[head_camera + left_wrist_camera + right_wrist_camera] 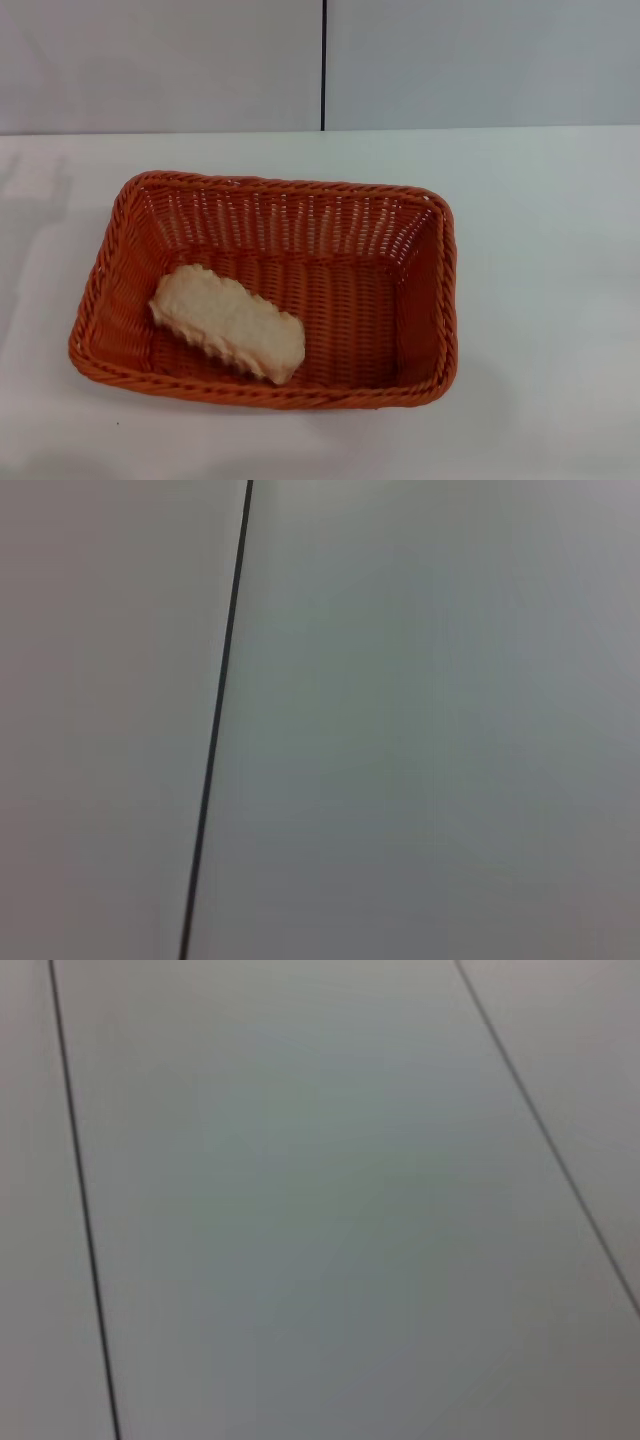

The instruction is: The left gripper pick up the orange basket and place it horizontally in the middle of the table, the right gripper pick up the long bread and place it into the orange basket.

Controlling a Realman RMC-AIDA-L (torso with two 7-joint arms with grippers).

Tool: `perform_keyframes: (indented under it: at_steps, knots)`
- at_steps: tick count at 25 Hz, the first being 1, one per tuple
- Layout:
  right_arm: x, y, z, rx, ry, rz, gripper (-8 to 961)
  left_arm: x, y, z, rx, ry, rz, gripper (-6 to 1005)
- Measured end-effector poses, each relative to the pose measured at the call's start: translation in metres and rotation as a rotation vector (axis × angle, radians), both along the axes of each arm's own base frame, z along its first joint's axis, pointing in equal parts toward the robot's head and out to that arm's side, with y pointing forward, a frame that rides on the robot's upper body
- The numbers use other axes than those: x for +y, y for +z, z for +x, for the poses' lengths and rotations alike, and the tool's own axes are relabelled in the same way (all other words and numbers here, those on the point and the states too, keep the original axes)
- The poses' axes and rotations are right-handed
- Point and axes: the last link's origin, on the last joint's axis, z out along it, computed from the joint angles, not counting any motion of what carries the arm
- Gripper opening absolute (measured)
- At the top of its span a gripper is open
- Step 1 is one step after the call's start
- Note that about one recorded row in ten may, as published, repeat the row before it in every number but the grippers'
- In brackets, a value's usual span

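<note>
— Across the middle of the head view, what sits on the white table [540, 300]?

— An orange basket [440, 300], woven, with a braided rim, lying with its long side running left to right, a little left of the frame's centre.

— And the long bread [228, 322]?

— Inside the basket, on its floor, in the lower left part. It lies at a slant, one end toward the upper left, the other toward the lower right. Its pale flat underside faces up, scalloped edges showing.

— Where are the left tool and the right tool?

— Neither appears in any view; both are part open, but whether they are holding something cannot be told. Both wrist views show only grey wall panels [420, 730] split by thin dark seams [85, 1220]. The same panels stand behind the table at the top of the head view.
</note>
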Motion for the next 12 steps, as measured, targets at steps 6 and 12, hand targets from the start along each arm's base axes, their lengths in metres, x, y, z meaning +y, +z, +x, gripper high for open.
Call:
perform_keyframes:
  at_steps: [6,12]
  knots:
    - [0.0065,-0.0022,-0.0014,-0.052,-0.044,0.024,587,-0.0004,-0.0006,-0.0006,-0.008,0.023,0.031,575]
    - [0.0110,-0.0057,-0.0035,-0.068,-0.075,0.063,587,-0.0002,-0.0030,0.0004,-0.021,0.023,0.028,575]
